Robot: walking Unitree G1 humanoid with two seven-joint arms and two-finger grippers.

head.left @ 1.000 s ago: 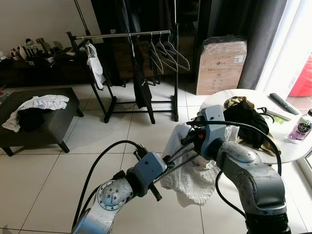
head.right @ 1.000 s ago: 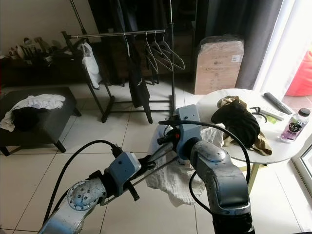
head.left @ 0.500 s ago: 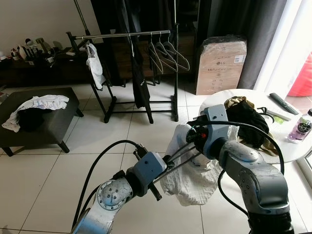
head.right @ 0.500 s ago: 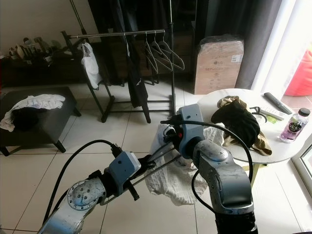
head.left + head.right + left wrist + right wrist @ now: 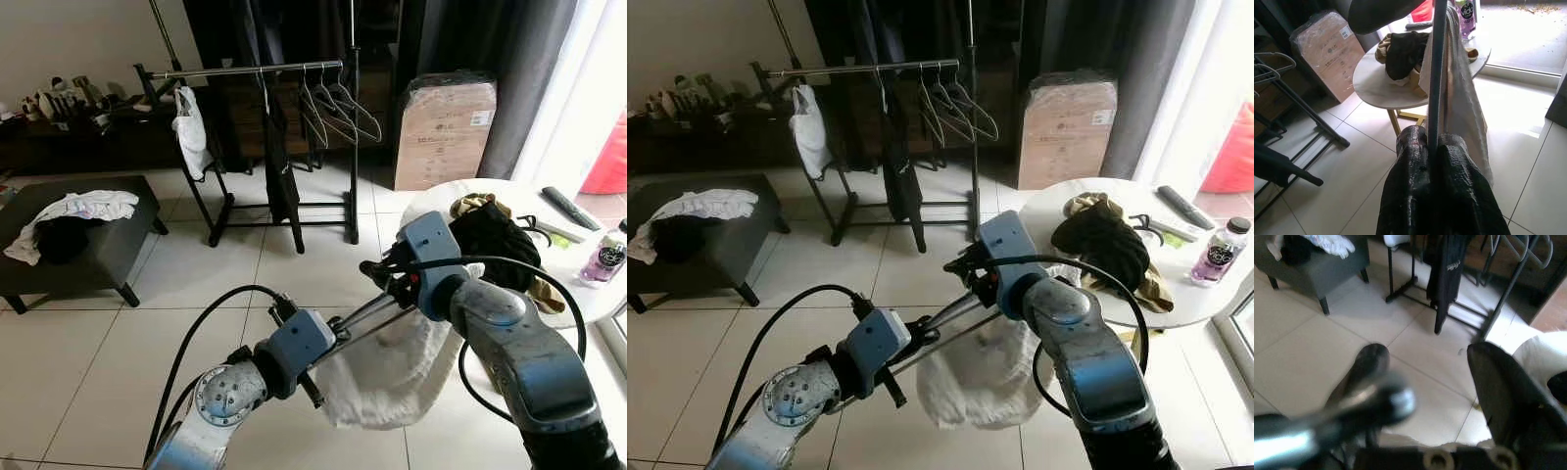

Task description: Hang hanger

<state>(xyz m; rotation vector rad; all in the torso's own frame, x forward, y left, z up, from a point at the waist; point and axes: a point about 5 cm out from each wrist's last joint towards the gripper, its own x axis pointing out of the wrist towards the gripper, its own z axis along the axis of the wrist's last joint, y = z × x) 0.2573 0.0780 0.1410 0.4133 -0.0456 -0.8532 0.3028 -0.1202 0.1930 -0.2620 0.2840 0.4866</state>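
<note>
The left gripper is clamped on the hanger, its white garment half-hidden behind both arms, while the right gripper is spread apart.

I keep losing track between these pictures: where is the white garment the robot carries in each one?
Left eye view: white garment hangs low in the middle, between both arms.
Right eye view: same spot.
Left wrist view: draped along the hanger bar.
Right wrist view: cannot tell.
Shared landmark: round table.

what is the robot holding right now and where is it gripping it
The left gripper is shut on a hanger bar, with a white garment draped over it. The right gripper sits at the hanger's other end; its hold cannot be told.
</note>
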